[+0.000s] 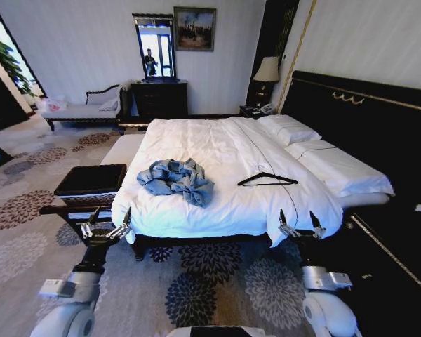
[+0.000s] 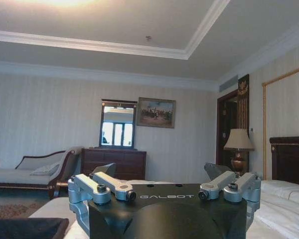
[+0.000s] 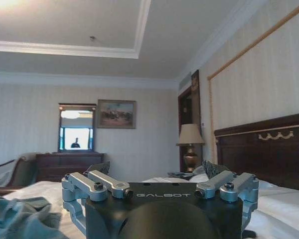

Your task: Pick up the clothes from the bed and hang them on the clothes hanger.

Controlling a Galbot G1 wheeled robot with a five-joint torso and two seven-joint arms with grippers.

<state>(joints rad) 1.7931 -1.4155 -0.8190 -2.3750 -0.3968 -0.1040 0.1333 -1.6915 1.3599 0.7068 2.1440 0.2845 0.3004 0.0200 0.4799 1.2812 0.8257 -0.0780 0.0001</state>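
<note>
The clothes (image 1: 175, 181), a crumpled light blue denim jacket, lie on the white bed (image 1: 224, 144) near its close edge, left of centre. The clothes hanger (image 1: 266, 179), thin and black, lies flat on the sheet to the jacket's right. My left gripper (image 1: 111, 214) hovers open just off the bed's near left corner, short of the jacket. Open as well, my right gripper (image 1: 297, 216) hangs by the near right edge, below the hanger. In the right wrist view the gripper (image 3: 157, 168) has the jacket (image 3: 20, 219) off to one side. The left gripper (image 2: 162, 172) holds nothing.
A dark wicker basket (image 1: 91, 180) stands left of the bed, on the near end of a white bench (image 1: 123, 147). The tall black headboard (image 1: 365, 119) runs along the right. A dresser with a mirror (image 1: 158, 98), a chaise (image 1: 84, 109) and a lamp (image 1: 266, 70) line the far wall.
</note>
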